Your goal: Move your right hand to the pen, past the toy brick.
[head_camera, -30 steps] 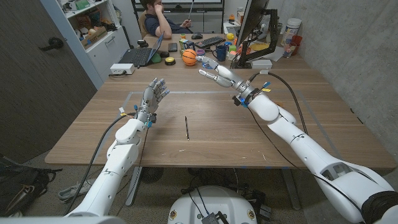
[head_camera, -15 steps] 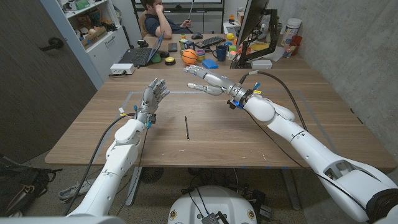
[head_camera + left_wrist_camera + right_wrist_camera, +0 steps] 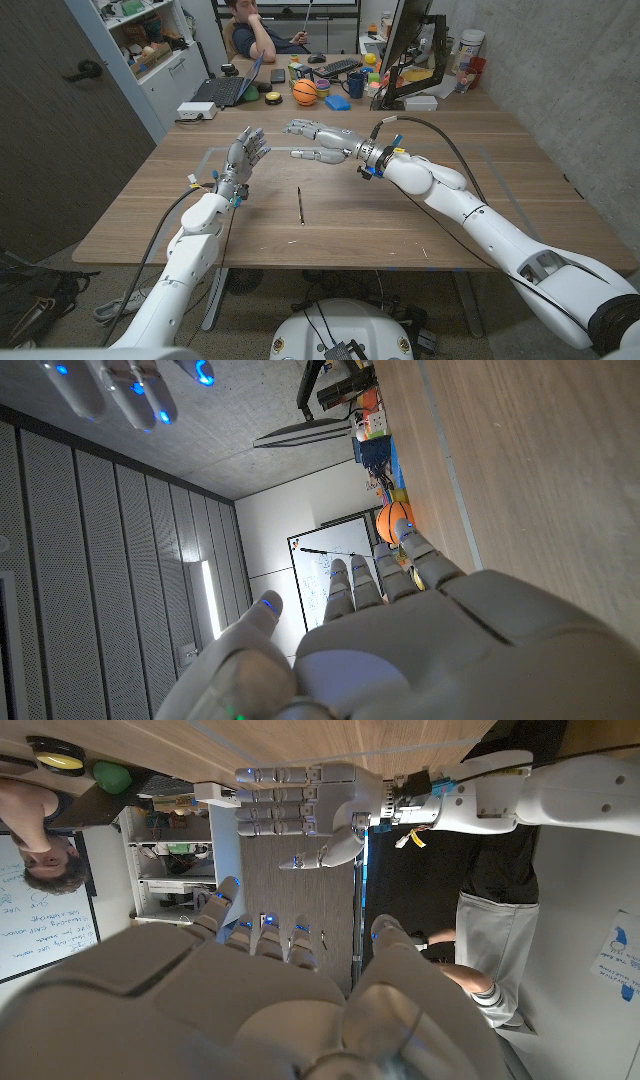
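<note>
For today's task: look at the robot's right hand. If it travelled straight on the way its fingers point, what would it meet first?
Most likely the left hand. The right hand points across the table toward it with fingers spread, and the right wrist view shows that open palm straight ahead. The pen lies nearer the robot, off that line. Height is uncertain.

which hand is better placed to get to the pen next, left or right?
Roughly even by position. The left hand stands open beside the pen; the right hand hovers open just beyond it, over the table. The right arm probably needs only to descend.

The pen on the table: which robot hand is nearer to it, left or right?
Right, narrowly. The right robot hand hovers just beyond the pen; the left robot hand stands off to the pen's left side. Both are open.
</note>
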### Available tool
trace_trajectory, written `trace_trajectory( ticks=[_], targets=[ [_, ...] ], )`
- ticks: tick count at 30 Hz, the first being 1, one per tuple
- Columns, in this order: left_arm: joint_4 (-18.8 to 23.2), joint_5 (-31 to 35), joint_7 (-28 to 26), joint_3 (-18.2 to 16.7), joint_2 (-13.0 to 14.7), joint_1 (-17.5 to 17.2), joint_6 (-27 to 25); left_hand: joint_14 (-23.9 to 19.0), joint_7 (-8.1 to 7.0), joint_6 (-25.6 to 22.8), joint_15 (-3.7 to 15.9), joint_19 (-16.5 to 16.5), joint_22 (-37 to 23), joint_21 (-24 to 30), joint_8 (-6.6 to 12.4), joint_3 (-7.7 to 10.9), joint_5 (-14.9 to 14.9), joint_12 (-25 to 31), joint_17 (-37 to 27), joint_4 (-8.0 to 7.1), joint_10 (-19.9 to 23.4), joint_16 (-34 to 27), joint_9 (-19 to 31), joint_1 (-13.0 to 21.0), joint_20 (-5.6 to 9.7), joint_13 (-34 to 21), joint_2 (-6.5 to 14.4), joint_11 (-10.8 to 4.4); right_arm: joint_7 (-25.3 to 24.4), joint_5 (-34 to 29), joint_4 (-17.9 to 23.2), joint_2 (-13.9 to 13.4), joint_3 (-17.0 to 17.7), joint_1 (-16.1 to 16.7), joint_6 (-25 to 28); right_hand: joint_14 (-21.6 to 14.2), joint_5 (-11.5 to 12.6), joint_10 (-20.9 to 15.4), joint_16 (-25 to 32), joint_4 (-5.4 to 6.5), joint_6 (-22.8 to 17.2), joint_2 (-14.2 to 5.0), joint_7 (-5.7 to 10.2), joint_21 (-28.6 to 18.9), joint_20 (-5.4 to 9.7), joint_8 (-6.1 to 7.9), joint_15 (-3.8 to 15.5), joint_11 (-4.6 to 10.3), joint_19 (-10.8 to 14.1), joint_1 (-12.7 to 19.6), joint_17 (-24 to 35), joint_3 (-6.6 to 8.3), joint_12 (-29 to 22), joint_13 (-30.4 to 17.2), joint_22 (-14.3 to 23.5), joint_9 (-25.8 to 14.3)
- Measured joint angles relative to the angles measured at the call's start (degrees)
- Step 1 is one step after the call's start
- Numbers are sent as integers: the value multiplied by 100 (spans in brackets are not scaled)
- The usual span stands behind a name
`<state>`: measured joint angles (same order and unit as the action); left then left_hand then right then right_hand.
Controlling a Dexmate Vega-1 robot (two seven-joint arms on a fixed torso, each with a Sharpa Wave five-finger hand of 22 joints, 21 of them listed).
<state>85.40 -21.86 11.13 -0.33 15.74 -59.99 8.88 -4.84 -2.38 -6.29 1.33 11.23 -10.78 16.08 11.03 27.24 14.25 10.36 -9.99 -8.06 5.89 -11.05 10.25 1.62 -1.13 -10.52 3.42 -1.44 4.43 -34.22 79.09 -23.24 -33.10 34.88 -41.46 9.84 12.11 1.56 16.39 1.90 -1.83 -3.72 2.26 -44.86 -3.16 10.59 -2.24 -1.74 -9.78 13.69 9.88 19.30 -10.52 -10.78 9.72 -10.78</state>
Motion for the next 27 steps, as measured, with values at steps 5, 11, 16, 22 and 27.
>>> trace_trajectory(
  ticks=[5,11,16,22,27],
  targets=[
    [27,-10,19,-36,2,-34,-23,0,14,-30,0,0,-13,0,22,-17,0,0,0,-17,31,0,0,0,0,0,0,31,87,-105,-29,3,-153,-77,138,0,0,26,-9,-3,20,-96,20,39,0,0,0,-25,0,96,9,3,0,0,0,0],
    [51,-28,43,-68,3,-68,-42,-29,-7,-70,-28,0,-30,0,22,-24,0,0,0,-24,31,0,0,0,0,0,0,31,132,-252,-17,-4,-294,-132,285,0,45,31,-29,-72,20,-186,20,52,0,0,0,-31,0,186,13,72,0,0,0,0],
    [80,-48,60,-114,2,-122,-63,-29,-8,-112,-28,0,-30,-41,22,-49,0,0,0,0,31,0,0,0,0,0,0,31,200,-308,29,-43,-403,-164,364,-1,45,31,-30,-104,20,-212,20,83,0,1,0,-31,0,212,13,104,0,7,0,0],
    [95,-64,97,-134,0,-148,-88,-44,-8,-131,-43,0,-30,-41,22,-49,0,25,0,0,43,0,0,0,0,0,0,43,331,-324,80,-81,-504,-190,419,-1,45,31,-50,-159,20,-254,20,122,0,1,0,-31,0,319,13,159,0,13,0,10],
    [99,-76,136,-144,-1,-162,-115,-43,-8,-131,-43,22,-29,-41,22,-48,0,25,0,0,63,0,0,0,-22,0,0,63,473,-339,145,-116,-582,-206,467,-1,52,52,-72,-223,20,-284,20,143,0,1,0,-10,0,393,13,189,-1,13,0,13]
  ],
)
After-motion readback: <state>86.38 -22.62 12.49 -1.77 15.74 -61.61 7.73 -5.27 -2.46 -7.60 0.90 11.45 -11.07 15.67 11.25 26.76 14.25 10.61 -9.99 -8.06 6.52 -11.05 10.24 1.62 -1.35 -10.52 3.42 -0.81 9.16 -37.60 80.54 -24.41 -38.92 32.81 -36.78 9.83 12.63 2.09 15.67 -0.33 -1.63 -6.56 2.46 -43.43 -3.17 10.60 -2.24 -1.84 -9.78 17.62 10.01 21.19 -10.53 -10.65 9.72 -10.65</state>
